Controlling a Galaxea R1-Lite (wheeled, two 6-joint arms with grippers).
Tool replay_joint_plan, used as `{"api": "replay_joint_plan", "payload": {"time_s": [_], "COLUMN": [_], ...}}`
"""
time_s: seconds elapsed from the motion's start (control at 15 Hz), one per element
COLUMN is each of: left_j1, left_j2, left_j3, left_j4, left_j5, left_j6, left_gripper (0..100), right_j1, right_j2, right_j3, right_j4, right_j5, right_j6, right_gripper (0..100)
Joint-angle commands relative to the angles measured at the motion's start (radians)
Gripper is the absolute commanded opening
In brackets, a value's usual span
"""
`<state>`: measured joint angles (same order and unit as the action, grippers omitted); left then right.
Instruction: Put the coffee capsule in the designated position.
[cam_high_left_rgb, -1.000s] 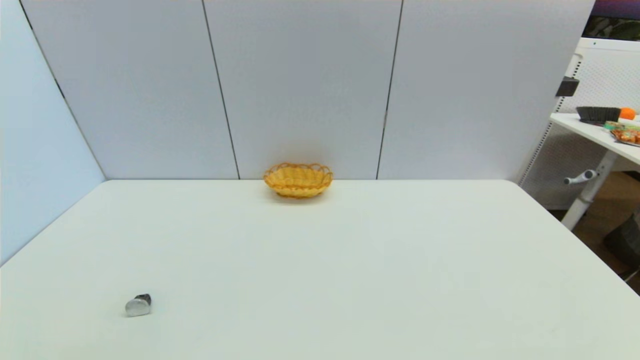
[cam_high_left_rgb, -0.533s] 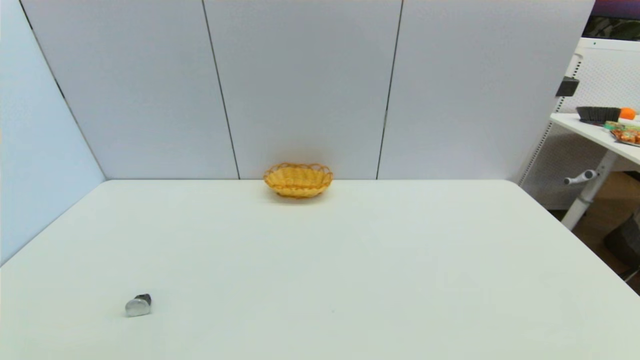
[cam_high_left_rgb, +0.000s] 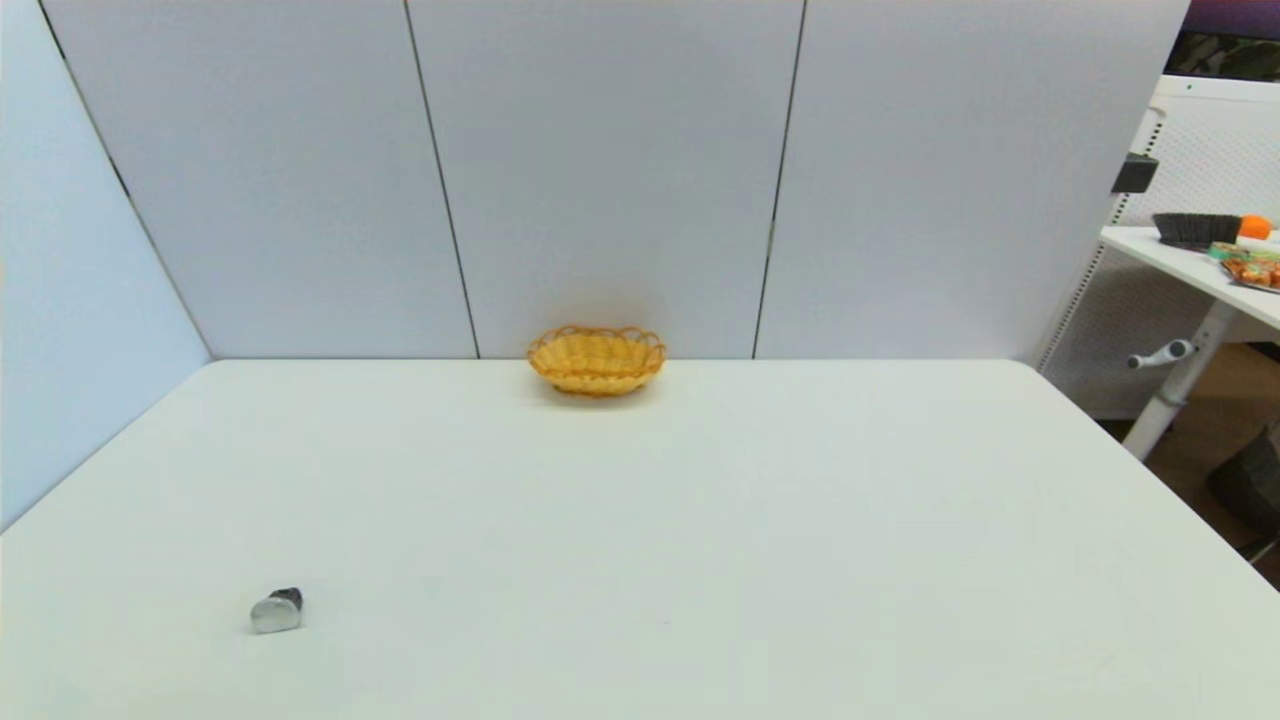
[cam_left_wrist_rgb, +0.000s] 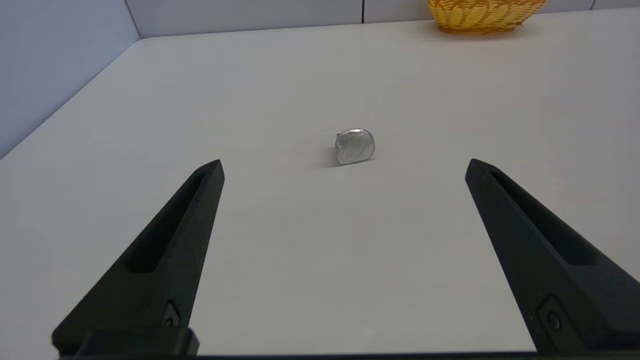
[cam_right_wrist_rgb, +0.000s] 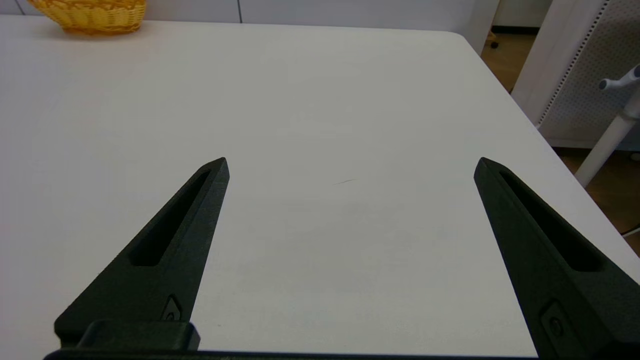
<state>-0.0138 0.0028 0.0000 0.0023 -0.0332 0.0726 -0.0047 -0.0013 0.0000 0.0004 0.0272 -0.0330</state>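
Nearest, left gripper (cam_left_wrist_rgb: 344, 162) low over the white table (cam_high_left_rgb: 700, 520), fingers spread wide, holding nothing. Just beyond it, coffee capsule (cam_left_wrist_rgb: 354, 146) lying on its side: tiny, crinkled silver foil face toward the gripper, dark grey body behind. No readable writing on it. Right gripper (cam_right_wrist_rgb: 350, 161) likewise wide apart and empty-handed. Farthest from the capsule, against the back wall: wicker basket (cam_high_left_rgb: 596, 359), yellow-orange, scalloped rim.

A lab test cell: white table (cam_high_left_rgb: 700, 520) boxed by grey partition panels (cam_high_left_rgb: 600, 170) (pegboard bench (cam_high_left_rgb: 1195, 255) alongside).
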Motion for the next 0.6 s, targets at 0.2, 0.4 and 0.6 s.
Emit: {"api": "replay_joint_plan", "payload": {"time_s": [0.2, 0.4, 0.6], "left_j1": [-0.018, -0.046, -0.04], "left_j2": [0.258, 0.488, 0.712], "left_j3": [-0.178, -0.414, -0.643], "left_j4": [-0.002, -0.001, -0.005], "left_j5": [0.003, 0.004, 0.062], "left_j6": [-0.019, -0.051, -0.053], "left_gripper": [100, 100, 100], "right_j1": [0.0, 0.0, 0.0], "right_j2": [0.001, 0.001, 0.001], "right_j3": [0.0, 0.0, 0.0], "right_j4": [0.0, 0.0, 0.0], "right_j5": [0.0, 0.0, 0.0], "right_j6": [-0.001, -0.001, -0.001], "right_gripper": [100, 100, 100]}}
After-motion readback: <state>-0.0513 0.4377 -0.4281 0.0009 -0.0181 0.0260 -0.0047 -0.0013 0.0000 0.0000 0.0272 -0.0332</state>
